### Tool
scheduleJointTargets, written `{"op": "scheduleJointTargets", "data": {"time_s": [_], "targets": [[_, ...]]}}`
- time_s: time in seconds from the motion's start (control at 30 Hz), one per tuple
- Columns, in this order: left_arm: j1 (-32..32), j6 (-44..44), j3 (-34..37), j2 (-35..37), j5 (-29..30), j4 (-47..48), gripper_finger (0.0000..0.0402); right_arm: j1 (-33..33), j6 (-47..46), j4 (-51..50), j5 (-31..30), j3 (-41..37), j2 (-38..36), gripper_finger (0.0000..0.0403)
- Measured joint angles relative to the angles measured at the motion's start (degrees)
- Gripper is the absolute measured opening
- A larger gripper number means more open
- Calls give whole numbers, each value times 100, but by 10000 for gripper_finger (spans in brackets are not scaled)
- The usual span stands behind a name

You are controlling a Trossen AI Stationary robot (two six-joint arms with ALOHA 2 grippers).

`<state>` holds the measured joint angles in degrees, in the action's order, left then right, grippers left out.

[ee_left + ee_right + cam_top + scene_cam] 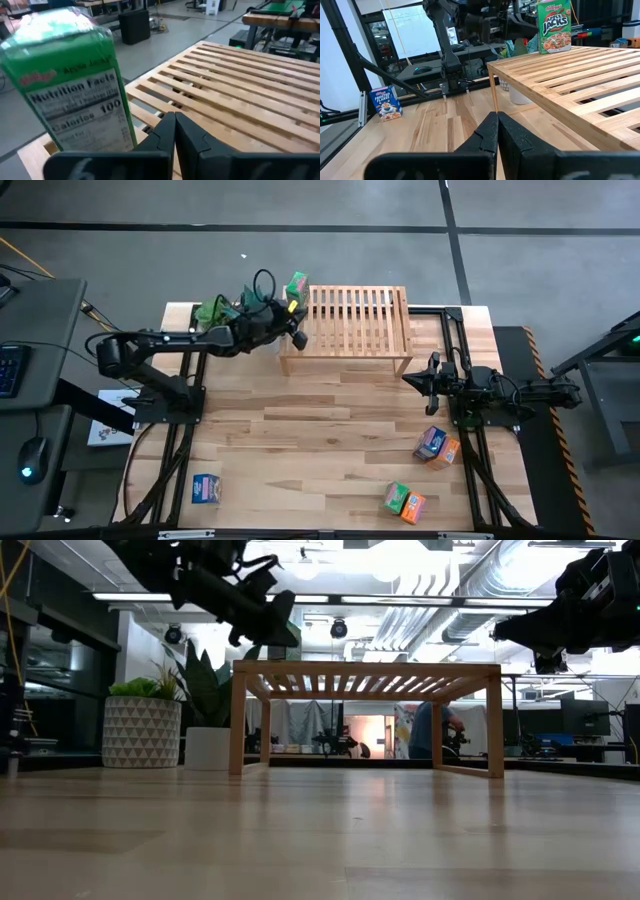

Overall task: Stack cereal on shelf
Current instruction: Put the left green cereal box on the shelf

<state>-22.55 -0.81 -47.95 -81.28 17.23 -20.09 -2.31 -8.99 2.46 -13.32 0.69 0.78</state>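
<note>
A green cereal box stands upright on its bottom on the far left corner of the wooden shelf; it also shows in the left wrist view and the right wrist view. My left gripper is shut and empty just near of that box, over the shelf's left end. My right gripper is shut and empty by the shelf's near right leg. A blue box lies near left. A blue and an orange box and a green and an orange box lie near right.
Potted plants stand at the table's far left beside the shelf, and their pots show in the low view. Bare tabletop lies between the shelf and the near boxes. The room shows beyond the table.
</note>
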Motion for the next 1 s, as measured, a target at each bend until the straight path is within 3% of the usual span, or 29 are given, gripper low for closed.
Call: {"op": "scheduleJointTargets", "data": {"time_s": [0.2,0.63,1.0], "targets": [[0,286,-156,-9,13,134,0,1,1,-1,0,0,1,0],[63,1418,-594,258,426,1877,0,2,2,-2,0,0,0,0],[-113,1655,-588,693,416,2027,0,0,0,-2,0,2,0,0]]}}
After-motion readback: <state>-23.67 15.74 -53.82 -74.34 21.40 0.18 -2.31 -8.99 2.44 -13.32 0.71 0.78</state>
